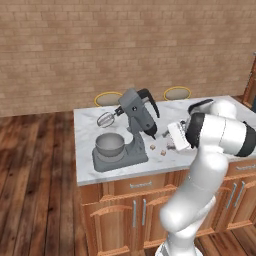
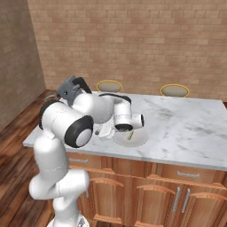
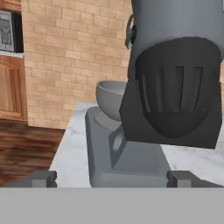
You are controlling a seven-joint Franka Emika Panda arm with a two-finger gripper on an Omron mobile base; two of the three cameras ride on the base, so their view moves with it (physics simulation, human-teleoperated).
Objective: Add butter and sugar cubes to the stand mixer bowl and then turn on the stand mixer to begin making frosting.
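1 stand mixer [image 1: 134,131] sits on the white marble counter [image 1: 210,107] of a kitchen island, its head tilted back so the wire whisk [image 1: 106,119] hangs in the air above and behind the bowl. 1 stand mixer bowl [image 1: 110,145], round and shiny grey, rests on the mixer's flat base toward the counter's left end. Just right of the base lie 2 small pale cubes [image 1: 153,147], close together but apart from the mixer (whether they are sugar or something else is too small to tell). In the right base view 1 round grey plate [image 2: 138,138] lies on the counter under the robot's hand, carrying 1 thin yellowish stick [image 2: 130,136] that may be the butter.

The gripper [image 3: 112,178] is released, its 2 dark fingertips [image 3: 43,178] standing far apart with nothing between them. It faces the rear of the mixer, whose dark tilted head looms close in the hand view, with the bowl visible beyond the base.

2 round stools [image 1: 177,93] with yellow rims stand behind the island against the brick wall [image 1: 75,45]. Wooden cabinet doors [image 1: 125,215] with metal handles line the island's near face, above a dark plank floor [image 1: 35,190].
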